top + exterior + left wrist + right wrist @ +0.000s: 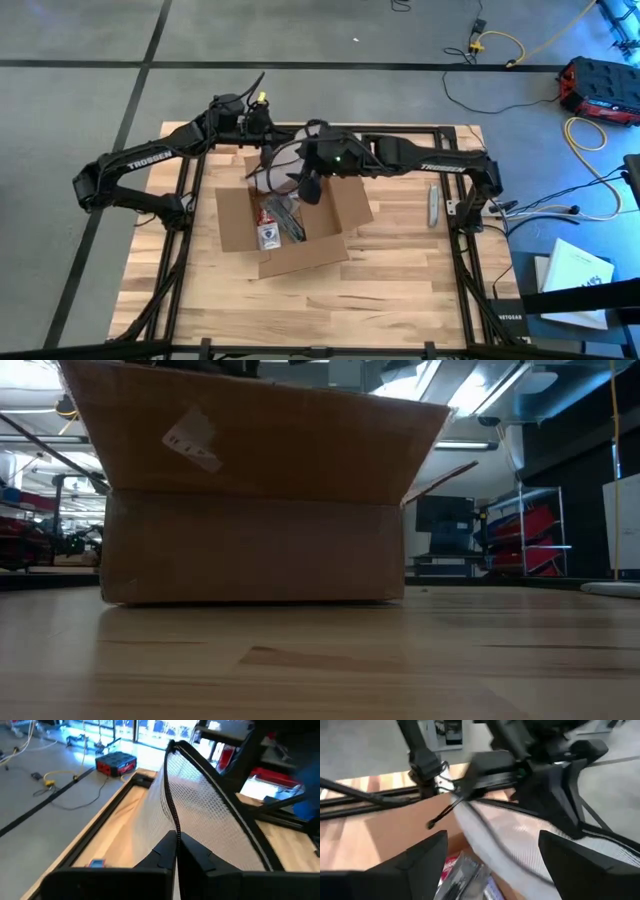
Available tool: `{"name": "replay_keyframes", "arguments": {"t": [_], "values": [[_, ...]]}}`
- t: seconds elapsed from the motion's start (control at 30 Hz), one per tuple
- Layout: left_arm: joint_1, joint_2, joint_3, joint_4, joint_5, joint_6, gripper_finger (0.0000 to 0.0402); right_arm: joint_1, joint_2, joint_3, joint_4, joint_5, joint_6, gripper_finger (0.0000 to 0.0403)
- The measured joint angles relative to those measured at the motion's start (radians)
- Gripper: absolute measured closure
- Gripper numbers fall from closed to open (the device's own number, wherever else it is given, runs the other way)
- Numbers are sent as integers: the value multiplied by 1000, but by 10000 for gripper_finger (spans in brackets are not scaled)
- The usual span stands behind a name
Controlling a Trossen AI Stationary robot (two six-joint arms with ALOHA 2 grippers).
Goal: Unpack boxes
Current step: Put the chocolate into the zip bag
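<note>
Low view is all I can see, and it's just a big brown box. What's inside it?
Observer: From above, the box is open. A small red-and-blue object lies in it beside some dark things.
Operator: Where are the robot's hands?
Observer: The left gripper is shut on the edge of a clear mesh bag, above the box's far side.
Operator: And the other one?
Observer: The right gripper is open, right next to that bag and over the box.
</note>
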Motion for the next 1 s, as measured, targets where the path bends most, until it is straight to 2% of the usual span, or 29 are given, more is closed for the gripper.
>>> {"name": "replay_keyframes", "arguments": {"t": [0.27,0.47,0.6,0.8,1.0], "values": [[30,0,-13,13,2,-2,402,41,12,-44,-245,-3,41,110],[33,0,-13,14,2,0,402,12,54,-121,-156,-120,-16,110],[34,0,-13,13,2,18,402,3,129,-144,-131,-173,-128,110],[55,-26,-13,48,-16,11,402,-3,219,-143,-117,-152,-279,112],[81,-40,-13,64,-20,-32,402,-19,298,-143,-115,-44,-405,152]]}}
